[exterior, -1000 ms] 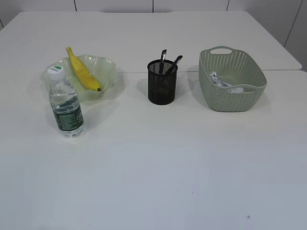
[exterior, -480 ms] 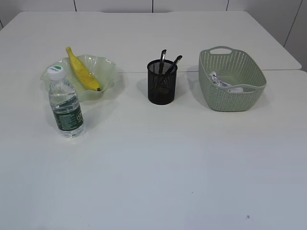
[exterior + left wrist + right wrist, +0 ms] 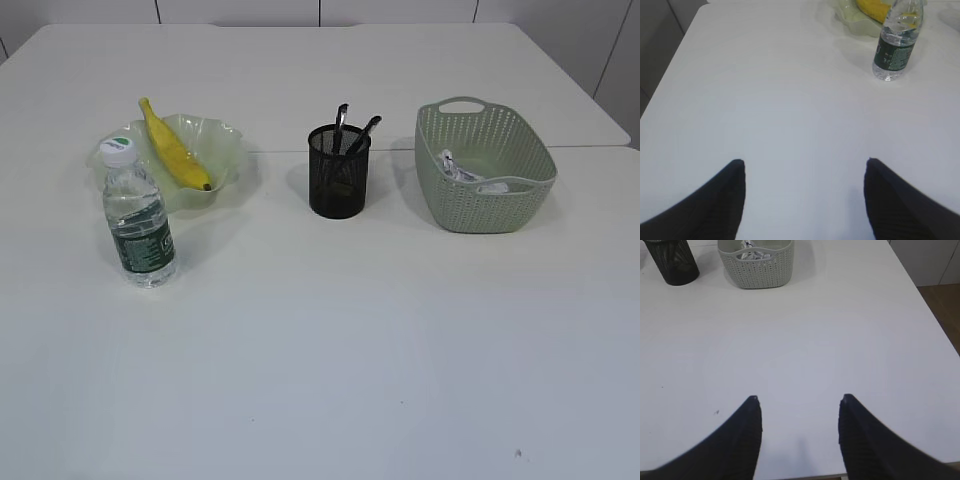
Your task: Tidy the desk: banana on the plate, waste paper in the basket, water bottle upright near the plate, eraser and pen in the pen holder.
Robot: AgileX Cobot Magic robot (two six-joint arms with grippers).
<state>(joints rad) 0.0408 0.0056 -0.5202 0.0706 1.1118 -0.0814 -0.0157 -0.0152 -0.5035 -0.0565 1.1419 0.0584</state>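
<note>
Exterior view, white desk (image 3: 330, 360) bare across the lower frame, upright water bottle (image 3: 137, 214) at left beside the plate (image 3: 225, 150) holding the banana (image 3: 173, 148), mesh pen holder (image 3: 338, 170) with pens centre, basket (image 3: 484, 165) with crumpled paper (image 3: 460, 170) upper right, left gripper (image 3: 805, 165) and right gripper (image 3: 799, 399) jaws apart, empty.

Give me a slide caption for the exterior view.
Tidied desk: banana on plate, upright bottle beside it, pens in holder, crumpled paper in basket.
</note>
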